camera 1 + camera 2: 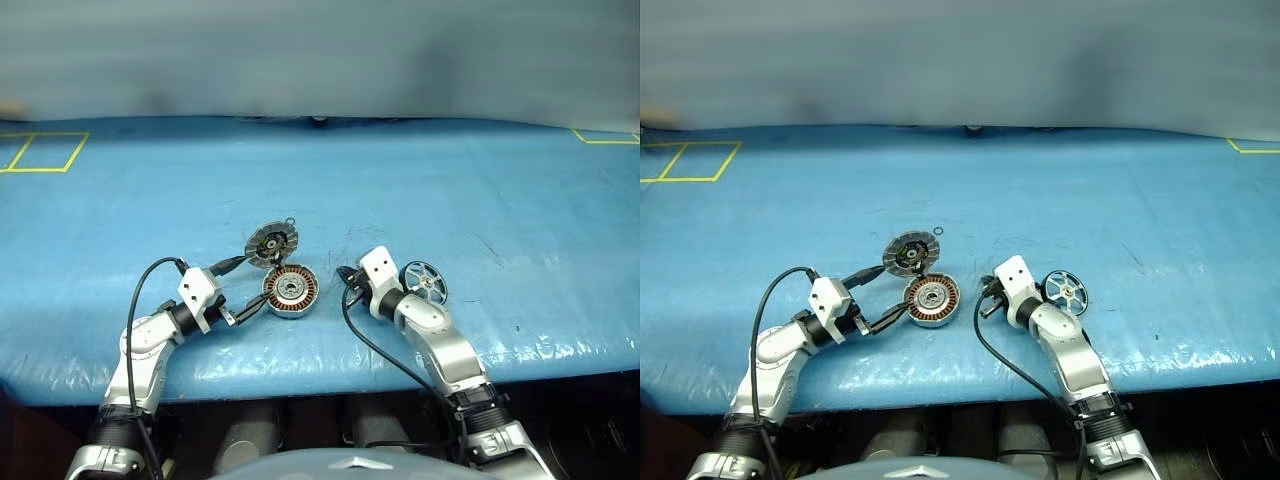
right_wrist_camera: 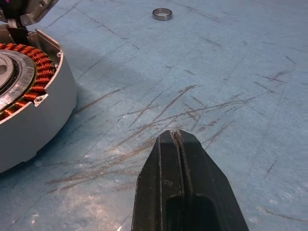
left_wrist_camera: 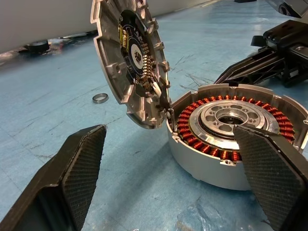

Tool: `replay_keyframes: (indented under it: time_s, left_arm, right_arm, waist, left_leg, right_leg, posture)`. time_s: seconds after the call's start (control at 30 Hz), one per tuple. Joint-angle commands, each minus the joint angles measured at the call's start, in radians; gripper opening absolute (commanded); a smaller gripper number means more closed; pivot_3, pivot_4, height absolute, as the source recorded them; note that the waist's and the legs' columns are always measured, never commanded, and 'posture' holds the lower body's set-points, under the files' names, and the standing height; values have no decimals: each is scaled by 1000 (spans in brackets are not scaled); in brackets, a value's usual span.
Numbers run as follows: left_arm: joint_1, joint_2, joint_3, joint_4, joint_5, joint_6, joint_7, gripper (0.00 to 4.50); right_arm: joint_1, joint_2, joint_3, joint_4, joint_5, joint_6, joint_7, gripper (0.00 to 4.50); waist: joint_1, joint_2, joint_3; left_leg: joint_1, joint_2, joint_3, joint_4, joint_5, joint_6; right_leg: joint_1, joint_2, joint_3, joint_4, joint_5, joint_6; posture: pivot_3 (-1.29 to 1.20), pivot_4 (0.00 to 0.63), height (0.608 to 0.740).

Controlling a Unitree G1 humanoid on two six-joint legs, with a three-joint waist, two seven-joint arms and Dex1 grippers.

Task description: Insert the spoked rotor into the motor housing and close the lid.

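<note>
The housing (image 1: 291,290) rests on the blue tabletop (image 1: 450,200). The lid (image 1: 271,244) leans tilted against its far edge. The rotor (image 1: 424,282) lies well right of the housing. Left end effector (image 1: 243,289): open, straddling the housing's left side. Right end effector (image 2: 180,159): closed, empty, between housing and rotor.

- The left arm (image 1: 150,345) reaches forward from the near left, and its wrist bends toward the right.
- The left gripper (image 1: 243,290) points to the right, almost level, and its two black fingers (image 3: 79,173) stand wide apart.
- The right arm (image 1: 445,350) reaches forward from the near right and leans to the left.
- The right gripper (image 2: 182,144) points a little downward, with its two fingers pressed together and nothing between them.
</note>
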State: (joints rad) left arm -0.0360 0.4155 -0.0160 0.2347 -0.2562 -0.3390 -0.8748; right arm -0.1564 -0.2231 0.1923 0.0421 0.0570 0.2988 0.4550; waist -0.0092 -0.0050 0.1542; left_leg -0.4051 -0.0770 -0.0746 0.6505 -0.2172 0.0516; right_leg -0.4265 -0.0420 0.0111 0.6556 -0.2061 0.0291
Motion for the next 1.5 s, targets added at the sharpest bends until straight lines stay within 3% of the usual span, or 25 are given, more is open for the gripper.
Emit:
replay_keyframes:
  time_s: [0.03, 0.1, 0.2, 0.63, 0.83, 1.03, 1.33, 1.5]
  left_arm:
    - [-14, -4, 17, -5, -10, -19, 3, 4500]
    - [-19, -7, 26, 1, -3, -23, 25, 4500]
    - [-33, -1, 46, 24, 41, -20, 96, 4500]
    - [-142, 26, 57, 113, 137, 40, 242, 4500]
    - [-279, -30, 4, 193, 249, 118, 372, 4500]
    - [-392, -104, -27, 252, 195, 242, 290, 4500]
    - [-546, -100, -75, 439, 277, 270, 283, 4500]
    - [-571, -126, -73, 446, 270, 298, 292, 4500]
  right_arm:
    - [-20, 3, -16, 6, -3, -14, -13, 18]
    - [-22, 5, -17, 16, -6, -17, -17, 18]
    - [-17, 3, -17, 16, -17, -29, -29, 545]
    - [13, 1, -22, -19, -11, -33, -38, 545]
    - [30, 2, -41, -42, -4, -33, -57, 545]
    - [56, -1, -55, -66, 1, -28, -66, 545]
    - [93, 6, -66, -86, 3, -28, -85, 545]
    - [108, 15, -65, -92, 4, -28, -99, 545]
  waist:
    - [-1, 0, 0]
    - [-1, 0, 0]
    - [-1, 0, 0]
    - [0, 0, 0]
    - [7, 0, 0]
    - [7, 0, 0]
    - [3, 0, 0]
    - [2, 0, 0]
  left_leg:
    - [0, 0, 0, 0, 0, 0]
    - [0, 0, 0, 0, 0, 0]
    - [0, 0, 0, -1, 0, 0]
    - [0, 0, 0, -4, 0, 0]
    - [-2, 0, -1, -4, 0, 0]
    - [-6, -1, -1, -4, 0, 1]
    - [-7, -1, -1, -3, 0, 0]
    - [-7, -1, -1, -4, 0, 0]
  right_leg:
    - [0, 0, 0, 0, 0, 0]
    - [0, 0, 0, 0, 0, 0]
    - [0, 0, 0, 0, 0, 0]
    - [1, 0, -1, -7, 6, 4]
    - [0, 1, -2, -10, 9, 6]
    - [0, 1, -1, -12, 11, 7]
    - [0, 2, -1, -11, 11, 7]
    - [0, 2, -1, -11, 11, 7]
  posture:
    - [0, 150, 740]
    - [0, 150, 740]
    - [0, 150, 740]
    - [0, 150, 740]
    - [0, 150, 740]
    - [0, 150, 740]
    - [0, 150, 740]
    - [0, 150, 740]
